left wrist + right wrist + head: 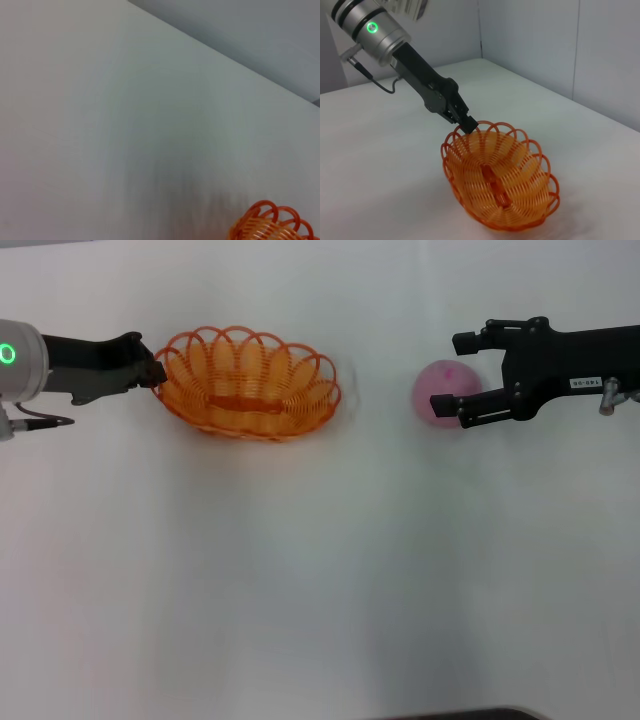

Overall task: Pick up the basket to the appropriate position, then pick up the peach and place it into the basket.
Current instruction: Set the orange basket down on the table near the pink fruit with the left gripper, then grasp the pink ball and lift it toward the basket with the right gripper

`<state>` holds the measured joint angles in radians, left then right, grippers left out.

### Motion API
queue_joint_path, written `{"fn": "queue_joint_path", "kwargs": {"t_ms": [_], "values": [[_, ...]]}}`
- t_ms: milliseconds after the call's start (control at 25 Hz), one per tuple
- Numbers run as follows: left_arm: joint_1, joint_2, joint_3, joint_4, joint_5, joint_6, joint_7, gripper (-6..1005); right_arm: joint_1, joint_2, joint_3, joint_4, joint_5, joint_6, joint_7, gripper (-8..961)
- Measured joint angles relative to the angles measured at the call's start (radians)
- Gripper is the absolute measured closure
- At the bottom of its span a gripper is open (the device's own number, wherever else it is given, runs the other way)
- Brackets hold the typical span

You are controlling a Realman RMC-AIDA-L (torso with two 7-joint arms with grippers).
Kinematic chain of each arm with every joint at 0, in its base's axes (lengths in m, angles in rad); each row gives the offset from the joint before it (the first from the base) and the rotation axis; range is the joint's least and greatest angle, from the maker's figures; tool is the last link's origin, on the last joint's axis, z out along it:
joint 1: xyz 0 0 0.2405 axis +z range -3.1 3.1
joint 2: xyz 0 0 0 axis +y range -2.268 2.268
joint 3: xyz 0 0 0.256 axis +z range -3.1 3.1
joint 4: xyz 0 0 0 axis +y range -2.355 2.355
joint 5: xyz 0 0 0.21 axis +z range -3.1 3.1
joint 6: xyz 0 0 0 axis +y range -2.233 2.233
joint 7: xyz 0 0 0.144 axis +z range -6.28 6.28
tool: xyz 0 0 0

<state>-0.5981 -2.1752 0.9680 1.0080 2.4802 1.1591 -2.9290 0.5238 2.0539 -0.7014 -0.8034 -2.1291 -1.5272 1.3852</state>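
Right now the basket [248,383] sits on the white table [300,590], left of centre from my head camera, and my left gripper [152,368] is at its scalloped rim at the end nearest that arm; in the right wrist view the fingertips look closed onto a rim loop [470,126]. I judge the basket light and springy, looped wire that flexes, so a rim pinch should carry it, though it may tip or swing from one end. The peach [445,392] rests well apart to the right, below the spread fingers of my right gripper [452,375], which stand open above it and not yet closed on it. It looks soft and round, likely to roll, so I would take it across its middle with gentle pressure before carrying it to the basket.
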Motion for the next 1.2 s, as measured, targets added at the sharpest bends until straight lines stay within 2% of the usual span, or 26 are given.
{"fn": "queue_joint_path", "kwargs": {"t_ms": [280,600,840,1040,1200], "values": [[0.019,0.002,-0.007,0.025,0.0,0.036,-0.001,896,0.001,0.001,-0.009,-0.001,0.0,-0.001,0.004,8],[0.04,0.005,-0.02,0.045,-0.002,0.061,0.007,673,-0.001,0.005,-0.009,0.0,0.0,-0.006,0.003,7],[0.053,0.005,-0.02,0.064,-0.017,0.061,0.033,427,-0.005,0.011,-0.009,0.001,0.0,-0.006,0.01,7],[0.083,0.007,-0.041,0.088,-0.107,0.064,0.205,195,-0.006,0.018,-0.008,0.001,0.0,-0.006,0.019,7],[0.11,0.008,-0.128,0.087,-0.271,0.139,0.528,191,-0.004,0.022,-0.005,0.002,0.005,-0.01,0.02,7]]}}
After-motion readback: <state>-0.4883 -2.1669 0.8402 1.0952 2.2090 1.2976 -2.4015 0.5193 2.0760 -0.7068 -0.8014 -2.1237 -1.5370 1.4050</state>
